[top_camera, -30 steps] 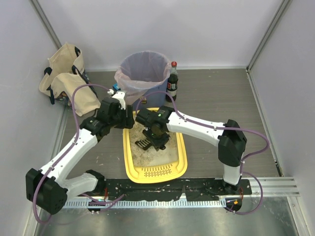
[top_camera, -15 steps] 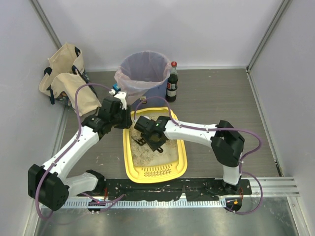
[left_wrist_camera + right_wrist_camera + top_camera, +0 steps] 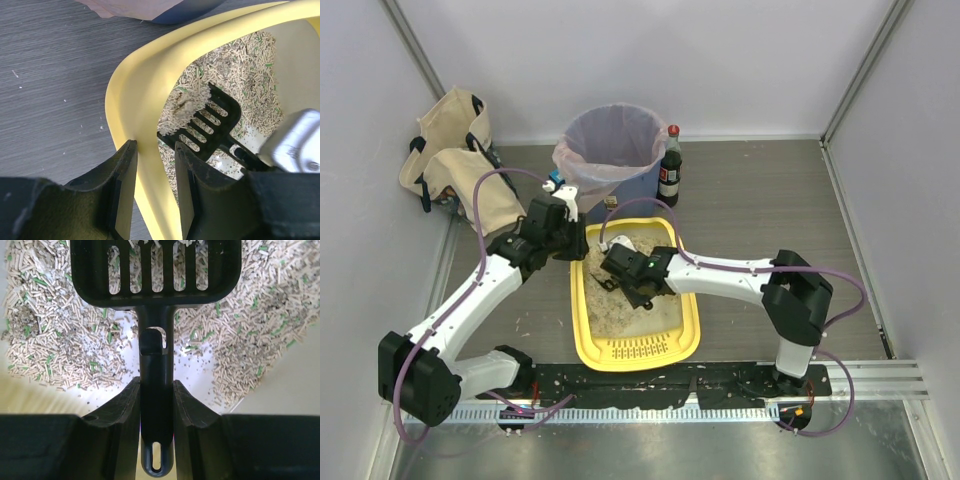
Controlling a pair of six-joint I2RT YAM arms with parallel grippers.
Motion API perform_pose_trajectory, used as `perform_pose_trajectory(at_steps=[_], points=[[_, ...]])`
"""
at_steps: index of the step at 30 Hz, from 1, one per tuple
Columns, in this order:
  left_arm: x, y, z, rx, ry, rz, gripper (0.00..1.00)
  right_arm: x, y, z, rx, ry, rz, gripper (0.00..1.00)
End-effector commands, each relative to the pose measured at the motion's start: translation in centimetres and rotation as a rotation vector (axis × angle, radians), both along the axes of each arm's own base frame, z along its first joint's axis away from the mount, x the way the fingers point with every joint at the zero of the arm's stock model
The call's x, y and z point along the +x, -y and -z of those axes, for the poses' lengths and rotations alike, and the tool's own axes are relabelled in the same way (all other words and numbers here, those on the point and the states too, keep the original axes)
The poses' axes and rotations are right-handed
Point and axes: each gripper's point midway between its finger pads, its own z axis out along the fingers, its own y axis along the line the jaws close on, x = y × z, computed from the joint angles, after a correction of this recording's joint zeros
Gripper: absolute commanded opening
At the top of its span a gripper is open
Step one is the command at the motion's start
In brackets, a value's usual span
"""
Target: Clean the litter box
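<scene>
Our left gripper [image 3: 155, 149] pinches the yellow litter box [image 3: 131, 82] at its far-left rim; our right gripper [image 3: 156, 386] clamps the black scoop [image 3: 156, 302] by its handle, blade in the pellets [image 3: 45, 340].

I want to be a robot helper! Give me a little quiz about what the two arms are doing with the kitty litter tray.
1. True or false: the right gripper grips a black slotted scoop by its handle.
2. What is the left gripper clamped on? A) the blue bin B) the rim of the yellow litter box C) the canvas bag
3. Fill in: the dark bottle standing behind the litter box has a ___ cap.
Key: 1 true; 2 B; 3 red.
</scene>
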Motion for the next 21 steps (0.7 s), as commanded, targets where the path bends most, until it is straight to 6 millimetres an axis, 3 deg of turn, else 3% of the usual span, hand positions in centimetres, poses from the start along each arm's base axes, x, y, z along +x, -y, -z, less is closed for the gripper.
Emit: perform_pose_trajectory(at_steps=[1,6,13,14,16,21], points=[[0.3,1.1,-1.7,-0.044,0.034,0.030,0.38,0.8,0.3,-4.0,0.096,0.109,0.098,0.01],[0.4,0.9,-2.0,-0.041,0.047,0.022,0.39,-0.3,0.8,-5.1,0.144,0.116,0.116,0.01],[0.4,0.7,-2.3,-0.041,0.059,0.017,0.40,-1.3,0.2,-6.1,0.273,0.162,0.096,0.01],[0.4,0.7,-2.4,-0.041,0.064,0.017,0.40,-1.6,0.8,-4.9,0.258,0.163,0.088,0.01],[0.4,0.7,-2.5,-0.044,0.069,0.018,0.41,-1.7,1.0,-4.3,0.292,0.199,0.082,0.01],[0.6,0.2,-2.8,-0.030,0.091,-0.005,0.48,-1.7,1.2,-4.0,0.343,0.299,0.063,0.01]])
